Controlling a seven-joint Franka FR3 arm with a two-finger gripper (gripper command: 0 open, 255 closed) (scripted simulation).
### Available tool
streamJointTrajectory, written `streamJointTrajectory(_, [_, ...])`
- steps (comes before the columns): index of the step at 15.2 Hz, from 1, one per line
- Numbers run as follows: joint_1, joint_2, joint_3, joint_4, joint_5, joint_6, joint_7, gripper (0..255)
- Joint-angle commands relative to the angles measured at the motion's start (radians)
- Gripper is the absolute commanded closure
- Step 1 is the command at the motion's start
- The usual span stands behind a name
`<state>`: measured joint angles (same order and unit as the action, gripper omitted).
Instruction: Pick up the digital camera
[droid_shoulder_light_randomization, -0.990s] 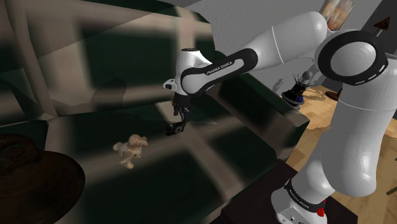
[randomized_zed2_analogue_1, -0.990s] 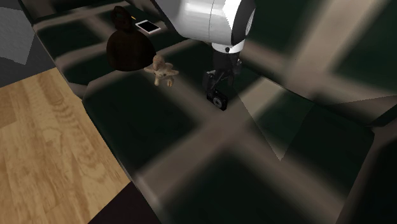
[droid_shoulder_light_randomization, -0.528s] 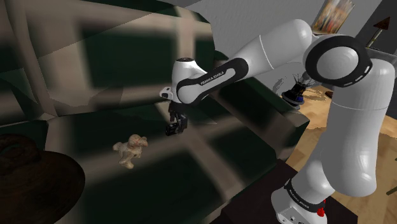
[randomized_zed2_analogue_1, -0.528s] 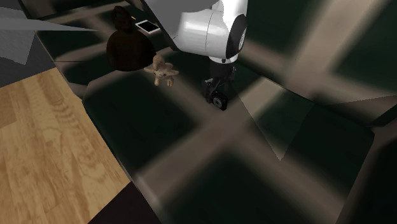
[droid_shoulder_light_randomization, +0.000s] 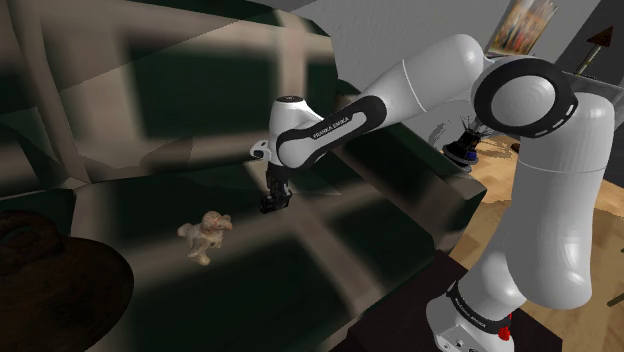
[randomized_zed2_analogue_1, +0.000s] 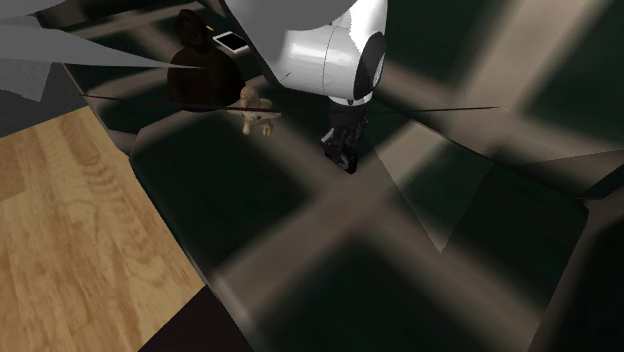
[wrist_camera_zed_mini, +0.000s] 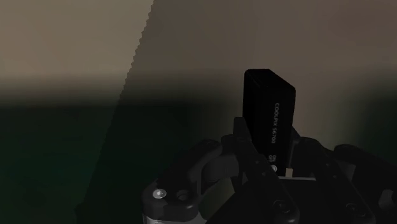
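Black gripper (wrist_camera_zed_mini: 275, 159) clamped on the camera (wrist_camera_zed_mini: 270, 105), right of centre in the wrist view. The camera is a dark slab on end, its long axis running out past the fingertips. In the shoulder view it hangs mid-frame, low over the sofa seat (droid_shoulder_light_randomization: 300, 270); contact unclear, so a straight-up lift looks right.

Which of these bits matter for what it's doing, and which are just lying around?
In the job: camera, clasped in the claw.

Lying about: toy dog, phone, dark round thing, all on the sofa.
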<state>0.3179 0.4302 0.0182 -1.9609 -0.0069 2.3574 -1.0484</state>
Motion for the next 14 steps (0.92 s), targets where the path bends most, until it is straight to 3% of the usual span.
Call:
streamJointTrajectory(1, [0.000, 0.000, 0.000, 0.000, 0.000, 0.000, 0.000, 255])
streamJointTrajectory(5, [0.000, 0.001, 0.000, 0.000, 0.000, 0.001, -0.001, 255])
streamJointTrajectory(14, [-0.001, -0.077, 0.001, 0.019, 0.002, -0.096, -0.002, 255])
